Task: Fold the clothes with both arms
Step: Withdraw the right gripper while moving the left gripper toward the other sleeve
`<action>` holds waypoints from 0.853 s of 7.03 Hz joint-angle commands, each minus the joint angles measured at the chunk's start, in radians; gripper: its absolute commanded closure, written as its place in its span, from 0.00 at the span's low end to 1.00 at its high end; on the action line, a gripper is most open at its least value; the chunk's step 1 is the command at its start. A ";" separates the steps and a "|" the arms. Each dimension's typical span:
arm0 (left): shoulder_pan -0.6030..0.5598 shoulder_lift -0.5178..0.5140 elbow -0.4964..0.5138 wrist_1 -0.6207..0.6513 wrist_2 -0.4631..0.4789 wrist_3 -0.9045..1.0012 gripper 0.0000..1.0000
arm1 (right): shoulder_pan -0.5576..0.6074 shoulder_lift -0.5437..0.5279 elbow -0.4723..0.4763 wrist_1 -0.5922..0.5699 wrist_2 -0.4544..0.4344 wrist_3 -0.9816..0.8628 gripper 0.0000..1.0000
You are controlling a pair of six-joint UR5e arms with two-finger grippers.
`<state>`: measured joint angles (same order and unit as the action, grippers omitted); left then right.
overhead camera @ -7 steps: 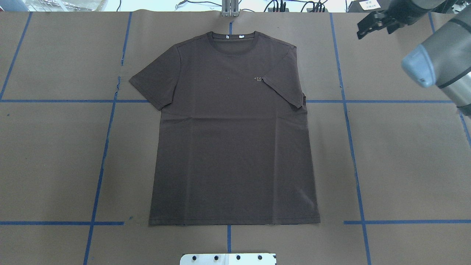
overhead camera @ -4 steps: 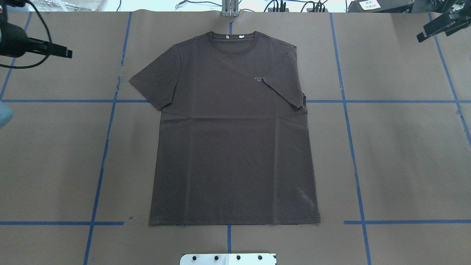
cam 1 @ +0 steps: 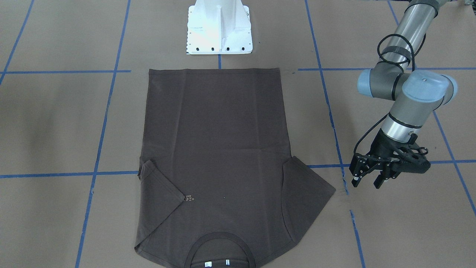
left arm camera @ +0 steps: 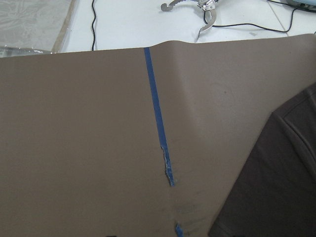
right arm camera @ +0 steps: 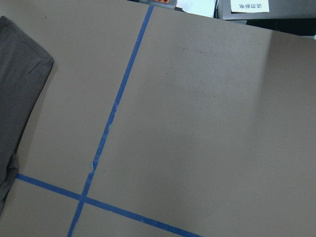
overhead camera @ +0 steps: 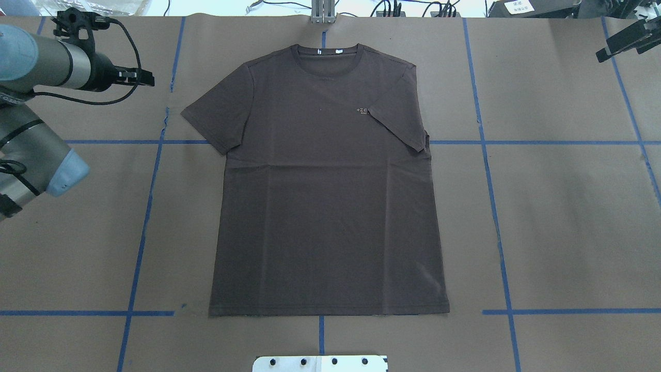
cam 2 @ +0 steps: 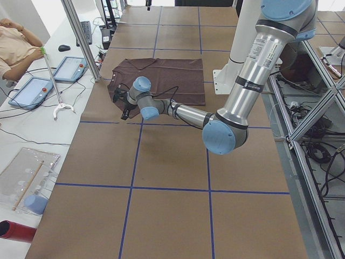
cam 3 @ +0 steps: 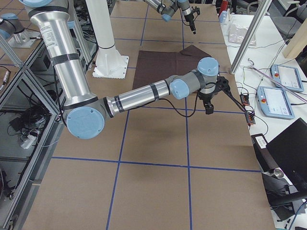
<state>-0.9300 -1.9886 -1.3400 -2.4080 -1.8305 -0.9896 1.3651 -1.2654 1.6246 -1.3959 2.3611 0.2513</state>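
Brown table (overhead camera: 568,206), T-shirt (overhead camera: 325,206) flat, face-up

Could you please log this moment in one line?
T-shirt: flat, one sleeve folded in | left gripper: open, beside spread sleeve | right gripper: clear

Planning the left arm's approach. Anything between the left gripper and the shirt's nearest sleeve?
Nothing visible. The left gripper hangs open beside the shirt, clear of its spread sleeve. Between them there is only bare table paper and a strip of blue tape lying flat on it.
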 commanded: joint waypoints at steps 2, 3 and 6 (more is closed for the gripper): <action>0.075 -0.039 0.068 -0.020 0.074 -0.087 0.33 | 0.000 -0.002 0.000 0.000 0.000 0.002 0.00; 0.092 -0.065 0.105 -0.022 0.074 -0.113 0.33 | 0.000 -0.003 0.000 0.000 0.000 0.002 0.00; 0.131 -0.104 0.145 -0.020 0.135 -0.115 0.35 | 0.000 -0.003 -0.008 0.000 -0.003 -0.006 0.00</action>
<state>-0.8086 -2.0843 -1.2043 -2.4298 -1.7065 -1.1040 1.3652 -1.2689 1.6207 -1.3959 2.3584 0.2500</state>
